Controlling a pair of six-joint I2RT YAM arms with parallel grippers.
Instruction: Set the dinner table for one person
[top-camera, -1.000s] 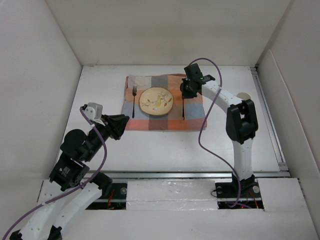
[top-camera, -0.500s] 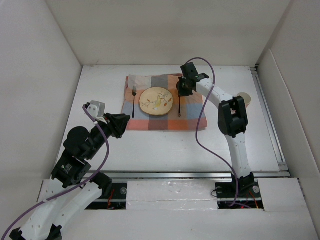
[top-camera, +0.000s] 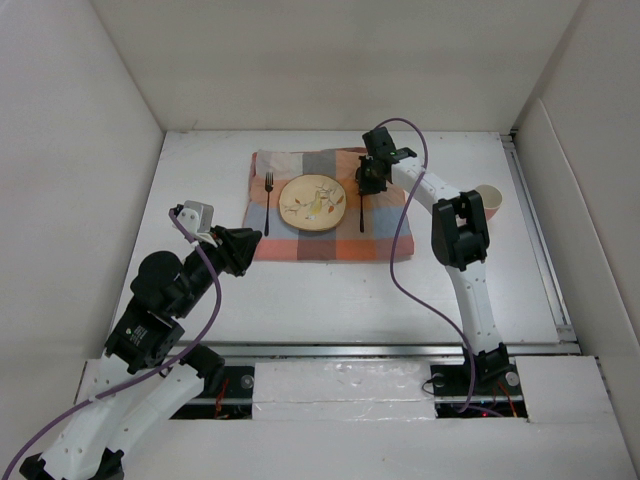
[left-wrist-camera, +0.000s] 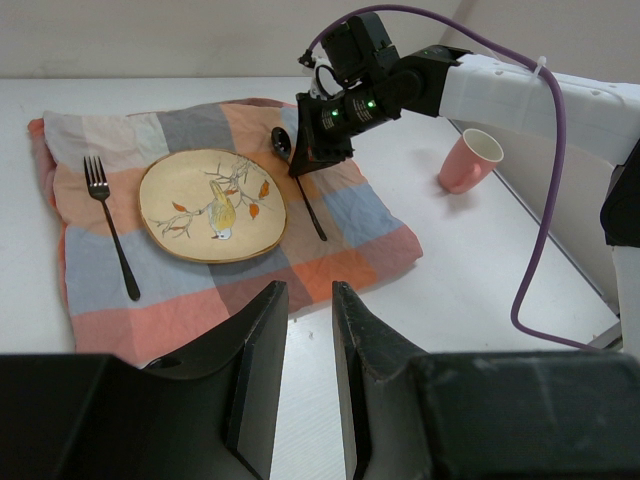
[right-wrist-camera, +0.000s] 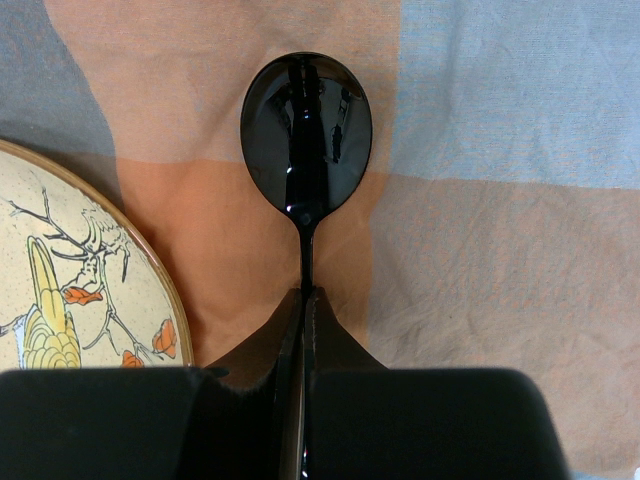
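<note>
On the white dinner table (top-camera: 330, 290) lies a checked cloth placemat (top-camera: 385, 235) with a bird-painted plate (top-camera: 312, 203) in its middle and a black fork (top-camera: 267, 203) to the plate's left. My right gripper (top-camera: 366, 184) is shut on the handle of a black spoon (right-wrist-camera: 305, 130), which lies on the cloth just right of the plate (right-wrist-camera: 70, 270). The spoon's handle (left-wrist-camera: 311, 205) and bowl (left-wrist-camera: 281, 140) also show in the left wrist view. My left gripper (left-wrist-camera: 305, 295) is open and empty, above bare table near the placemat's near edge. A pink cup (top-camera: 489, 199) stands at the right.
White walls enclose the table on three sides. A metal rail (top-camera: 350, 348) runs along the near edge, another along the right side (top-camera: 535, 240). The right arm's purple cable (top-camera: 400, 250) hangs over the placemat's right corner.
My right gripper has moved left with the spoon, bringing it closer beside the plate. The right arm has swung left, uncovering the pink cup. My left gripper has barely shifted.
</note>
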